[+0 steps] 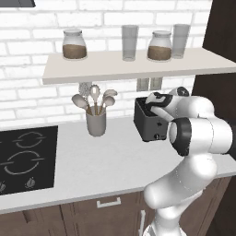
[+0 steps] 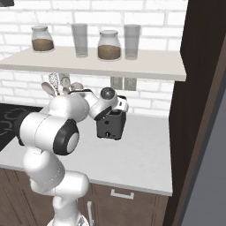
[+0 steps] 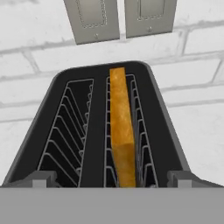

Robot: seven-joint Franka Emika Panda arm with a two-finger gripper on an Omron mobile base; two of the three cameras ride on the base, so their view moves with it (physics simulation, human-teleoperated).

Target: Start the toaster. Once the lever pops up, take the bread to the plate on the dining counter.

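Note:
The dark toaster [image 1: 148, 125] stands on the kitchen worktop against the brick wall, also seen as the toaster [image 2: 110, 125] from the right. In the hand view the toaster [image 3: 98, 140] shows two slots from above. The bread [image 3: 121, 131], a tan slice, stands on edge in the right-hand slot. My gripper [image 3: 113, 178] hovers just above the toaster's near end, open, its fingertips [image 3: 42, 177] spread wider than both slots with nothing between them. The gripper [image 1: 153, 104] sits over the toaster top. The plate and the dining counter are out of view.
A shelf [image 1: 133, 65] with jars and glasses hangs low over the toaster. A grey utensil cup [image 1: 96, 121] stands to its left, and a black hob [image 1: 25, 159] further left. Wall outlets [image 3: 120, 17] are behind it. A tall dark cabinet [image 2: 198, 110] closes the right side.

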